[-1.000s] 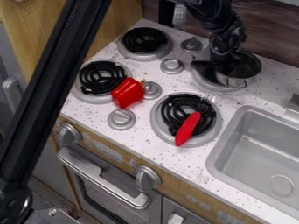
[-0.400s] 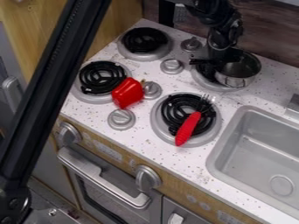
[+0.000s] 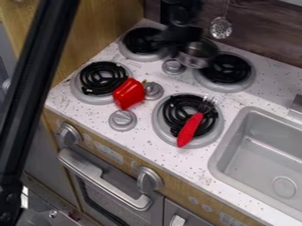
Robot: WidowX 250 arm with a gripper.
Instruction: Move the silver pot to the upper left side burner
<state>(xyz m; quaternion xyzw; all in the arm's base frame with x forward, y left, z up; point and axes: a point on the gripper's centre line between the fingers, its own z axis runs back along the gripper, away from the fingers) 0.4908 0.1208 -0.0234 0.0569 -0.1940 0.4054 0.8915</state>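
The black gripper (image 3: 174,39) is at the top centre, at the right edge of the upper left burner (image 3: 138,43), and covers part of its coil. It is shut on the silver pot (image 3: 194,58), which hangs at its right side. The pot is between the two back burners, behind a stove knob, and its rim is partly hidden by the arm. Blur hides exactly where the fingers grip it.
A red pepper (image 3: 128,93) lies beside the front left burner (image 3: 101,83). A red-handled whisk (image 3: 190,129) rests on the front right burner. The back right burner (image 3: 227,70) is bare. The sink (image 3: 265,163) is at the right.
From the back right burner, the gripper and the silver pot have moved left together. That burner's coil is now uncovered, and a hanging slotted spoon has come into view.
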